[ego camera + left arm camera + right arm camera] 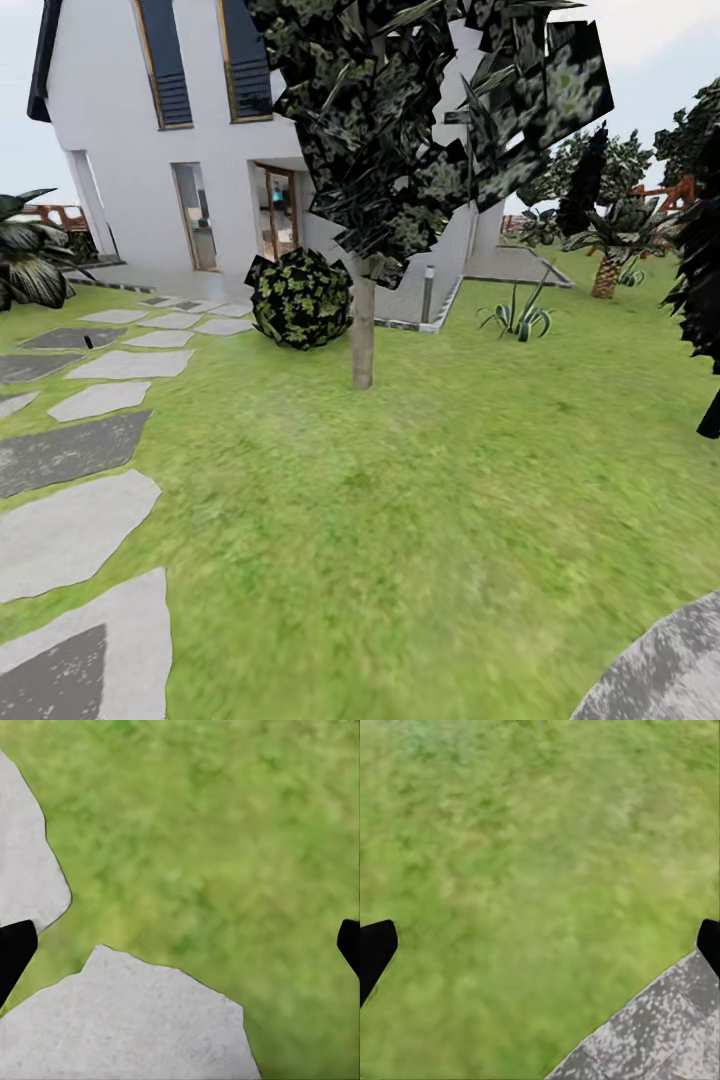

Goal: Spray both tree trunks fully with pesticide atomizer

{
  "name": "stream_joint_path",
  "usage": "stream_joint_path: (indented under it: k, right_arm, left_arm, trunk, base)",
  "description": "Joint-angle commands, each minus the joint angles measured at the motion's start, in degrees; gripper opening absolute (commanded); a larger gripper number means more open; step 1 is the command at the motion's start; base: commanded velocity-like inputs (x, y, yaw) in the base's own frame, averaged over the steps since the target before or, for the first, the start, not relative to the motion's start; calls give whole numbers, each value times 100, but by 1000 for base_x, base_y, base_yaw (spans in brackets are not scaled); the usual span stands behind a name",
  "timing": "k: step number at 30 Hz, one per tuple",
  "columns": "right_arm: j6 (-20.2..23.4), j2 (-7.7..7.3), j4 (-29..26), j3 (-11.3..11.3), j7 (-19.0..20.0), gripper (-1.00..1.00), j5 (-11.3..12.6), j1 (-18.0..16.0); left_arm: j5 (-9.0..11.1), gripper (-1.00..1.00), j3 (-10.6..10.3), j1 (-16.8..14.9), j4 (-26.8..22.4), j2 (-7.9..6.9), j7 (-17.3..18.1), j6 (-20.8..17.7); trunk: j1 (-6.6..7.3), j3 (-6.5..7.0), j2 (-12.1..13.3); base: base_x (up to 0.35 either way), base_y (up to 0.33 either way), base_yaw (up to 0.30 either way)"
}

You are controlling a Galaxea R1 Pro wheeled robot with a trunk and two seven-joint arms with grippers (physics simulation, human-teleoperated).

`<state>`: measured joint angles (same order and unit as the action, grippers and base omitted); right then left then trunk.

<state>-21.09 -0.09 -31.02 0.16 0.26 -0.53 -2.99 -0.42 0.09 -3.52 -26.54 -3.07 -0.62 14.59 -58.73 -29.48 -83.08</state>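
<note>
- Left gripper (180, 945): my fingertips (15, 949) show as two dark tips at opposite edges of the left wrist view, jaws spread wide with nothing between them; below them lie grass (225, 832) and two pale paving stones (127, 1020).
- Right gripper (540, 945): jaws likewise apart and empty, hanging over lawn, with the corner of a speckled grey stone (652, 1035) just beside one fingertip.
- Tree (362, 330): a pale, straight trunk under a dark ragged crown stands well ahead of both jaws across open grass, with a round bush (300, 298) just beside it and a white house (120, 120) behind.
- Sprayer: it is not near my jaws; it is likely the small dark object on a stepping stone of the path ahead to the left.
- Step in hand, as I judge it: the search and approach, before any pick-up, since both jaws are empty.
- Next move calls for: turning or driving until the sprayer on the ground comes before my jaws, then lowering one open gripper around it; spraying the trunk comes only afterwards.
</note>
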Motion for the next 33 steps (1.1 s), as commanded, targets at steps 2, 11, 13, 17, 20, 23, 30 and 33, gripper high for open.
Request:
stream_joint_path:
  k: [2,11,13,17,20,23,30,33]
  right_arm:
    - [0,0,0,1,0,100,2,0]
    - [0,0,0,2,0,100,1,0]
    - [0,0,0,2,0,100,2,0]
    - [0,0,0,2,3,100,7,0]
    - [0,0,0,2,7,100,8,0]
    - [0,0,0,2,8,100,9,0]
    - [0,0,0,2,9,100,9,0]
    - [0,0,0,2,11,100,9,0]
  left_arm:
    - [-1,100,0,0,-1,0,0,0]
    - [5,100,0,0,0,-22,0,0]
    - [6,100,0,0,0,-30,0,0]
    - [12,100,0,0,0,-35,-2,0]
    - [14,100,0,0,0,-35,-6,0]
    - [15,100,0,0,0,-35,-8,0]
    - [16,100,4,0,0,-35,-15,0]
    - [16,100,6,0,0,-35,-16,0]
  trunk:
    - [0,-8,0]
    - [0,-41,0]
    - [0,-49,0]
    - [0,-57,0]
    - [0,-57,0]
    - [0,-57,0]
    - [0,-57,0]
    - [0,-57,0]
  base:
    - [208,292,268]
    - [239,262,268]
    - [260,245,268]
    - [262,244,155]
    - [263,244,21]
    - [263,244,5]
    - [263,244,0]
    - [263,244,0]
